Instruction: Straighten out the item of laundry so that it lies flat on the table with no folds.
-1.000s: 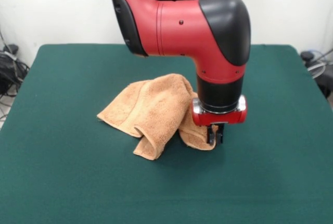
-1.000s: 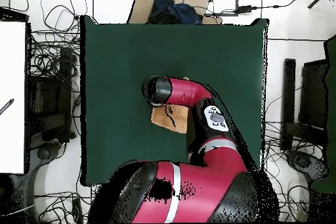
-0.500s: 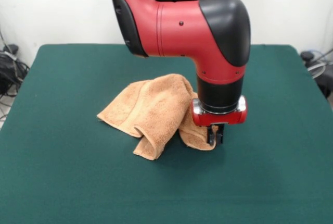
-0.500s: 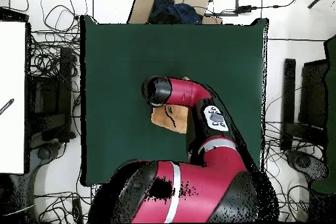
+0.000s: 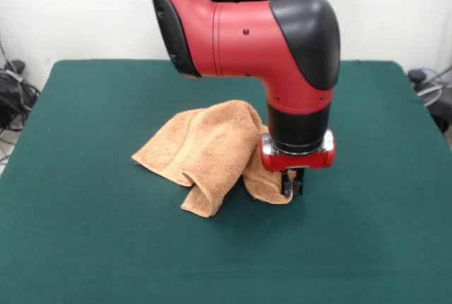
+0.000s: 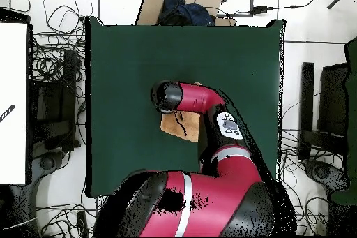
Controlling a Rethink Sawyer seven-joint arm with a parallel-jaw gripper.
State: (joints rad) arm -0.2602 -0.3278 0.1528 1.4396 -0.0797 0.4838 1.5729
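**Nothing moves: gripper rests at the towel's corner**

Nothing has moved since the earlier frames; the arm, gripper and towel sit exactly where they were a second ago. The towel (image 5: 212,152) lies crumpled near the middle of the table (image 5: 92,247), bunched into several folds, with one rolled flap reaching toward the table's near edge in the front view and a broader flap spreading to the left of it. The gripper (image 5: 292,183) hangs straight down at the towel's right-hand corner, its dark tips low against the cloth's edge, just above the table. The tips stand close together, but whether they pinch the cloth or merely sit beside it I cannot tell. The arm's (image 5: 282,42) thick red and black elbow rises above the towel's far right part and hides a strip of it. From overhead, only a small patch of towel (image 6: 176,123) shows beside the arm (image 6: 192,99), roughly at the table's (image 6: 118,61) centre.
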